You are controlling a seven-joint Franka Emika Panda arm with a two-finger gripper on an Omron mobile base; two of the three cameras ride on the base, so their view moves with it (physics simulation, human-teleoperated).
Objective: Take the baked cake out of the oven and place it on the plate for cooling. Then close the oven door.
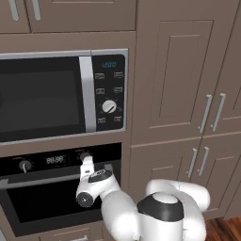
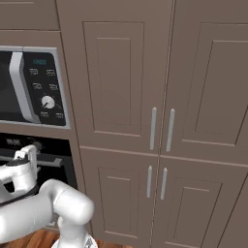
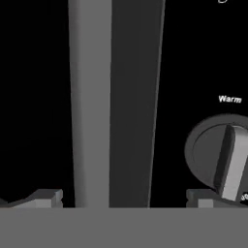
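The black oven (image 1: 52, 161) sits below the microwave, and its oven door (image 1: 42, 202) is shut against the front. My gripper (image 1: 86, 165) is pressed up to the right end of the door's silver bar handle (image 1: 37, 181). In the hand view the handle (image 3: 111, 106) runs straight up the picture between my two fingertips (image 3: 46, 197), with a gap on each side, so the gripper (image 3: 125, 198) is open astride it. An oven knob (image 3: 227, 160) marked "Warm" is just right of the handle. The cake and the plate are out of view.
A silver-trimmed microwave (image 1: 42, 94) with keypad and white dial (image 1: 109, 106) hangs right above the oven. Tall brown cabinet doors (image 1: 188, 94) with silver handles stand to the right. My white arm (image 2: 53, 203) reaches in from below.
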